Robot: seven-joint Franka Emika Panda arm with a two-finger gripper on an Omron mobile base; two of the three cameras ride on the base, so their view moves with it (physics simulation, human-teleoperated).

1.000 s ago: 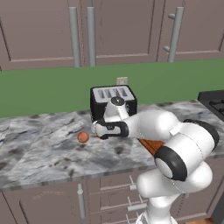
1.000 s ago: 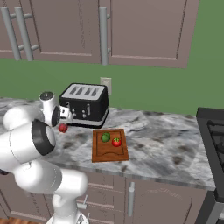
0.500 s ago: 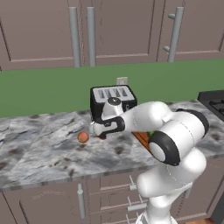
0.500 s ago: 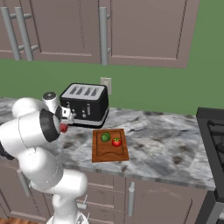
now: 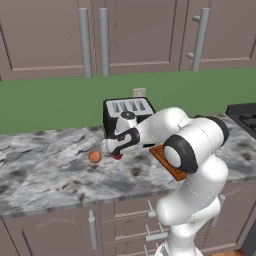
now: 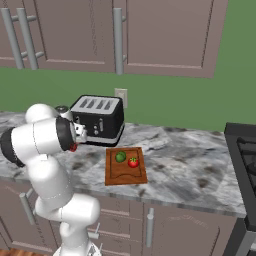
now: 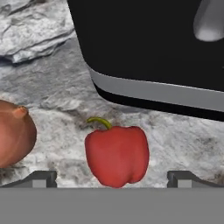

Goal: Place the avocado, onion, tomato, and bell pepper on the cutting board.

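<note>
Between the spread gripper (image 7: pixel 111 178) fingertips, red bell pepper (image 7: pixel 117 155) on the counter, onion (image 7: pixel 15 138) beside it

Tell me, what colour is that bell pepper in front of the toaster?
The bell pepper is red with a yellow-green stem, clearest in the hand view.

The claw (image 7: pixel 112 180) straddles the bell pepper (image 7: pixel 117 154) with open surface (image 7: pixel 175 135) either side; the toaster (image 7: pixel 153 48) walls off behind, the onion (image 7: pixel 15 138) crowds one flank.
</note>
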